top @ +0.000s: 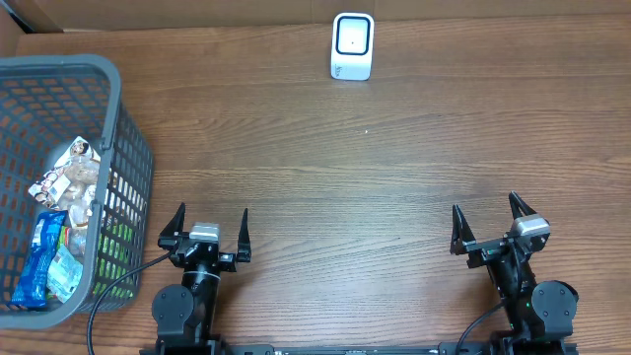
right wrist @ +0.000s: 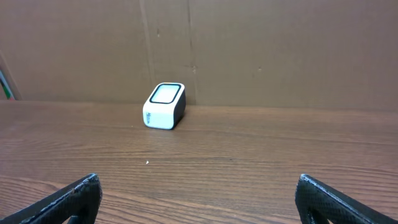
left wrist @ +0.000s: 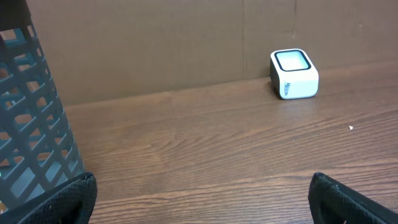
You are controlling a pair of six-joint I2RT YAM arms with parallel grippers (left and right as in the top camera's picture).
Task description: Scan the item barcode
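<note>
- My left gripper (top: 213, 211) stands with its jaws spread wide and nothing between them, near the front edge of the table (top: 345, 168).
- My right gripper (top: 485, 205) is spread just as wide and is also empty, over bare wood on the other side.
- In the left wrist view only my two dark fingertips (left wrist: 62, 199) show at the bottom corners; the right wrist view shows the same with its fingertips (right wrist: 336, 199).
- The items lie in the grey basket (top: 133, 187) at the far left of the table, just beside my left gripper and well apart from my right one.
- A blue packet (top: 39, 261) lies in the near end of the basket, its long axis running roughly from near to far with a slight slant.
- A printed packet (top: 69, 177) lies past it, further along the basket and close to the wall on my side; I cannot tell which way its faces point.
- I cannot see a barcode on either packet.
- The white scanner (top: 352, 46) sits at the far edge of the table against the cardboard backing (right wrist: 280, 50), well apart from both grippers and roughly between them across the width.
- Its dark-rimmed window faces upward, and from overhead its long axis runs near to far.
</note>
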